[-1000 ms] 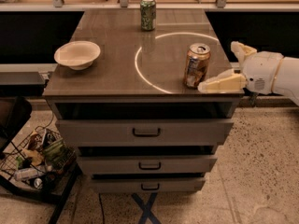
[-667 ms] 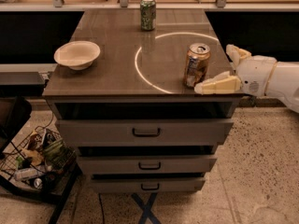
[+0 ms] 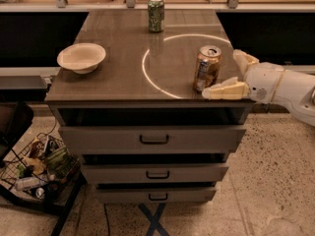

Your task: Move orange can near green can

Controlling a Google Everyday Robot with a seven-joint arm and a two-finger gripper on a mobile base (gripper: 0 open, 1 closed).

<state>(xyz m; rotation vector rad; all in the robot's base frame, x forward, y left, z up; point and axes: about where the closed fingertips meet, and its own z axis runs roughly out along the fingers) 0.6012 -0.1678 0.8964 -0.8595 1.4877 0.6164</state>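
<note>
we judge the task barely begun. the orange can point(image 3: 207, 68) stands upright on the near right part of the counter point(image 3: 113, 77), well apart from the green can point(image 3: 156, 14), which stands upright at the far edge near the middle. the orange can's base rests on the counter, so grasping, carrying and setting down all remain.

the end effector point(image 3: 222, 75) sits just to the right of the orange can, low at counter height, with its fingers point(image 3: 226, 89) spread. one lies along the near side with its tip by the can's base, and the other rises behind and to the right. we cannot tell whether either touches the can. the arm point(image 3: 288, 87) reaches in roughly level from the right. a bowl point(image 3: 81, 57) sits at the left, away from both cans.
</note>
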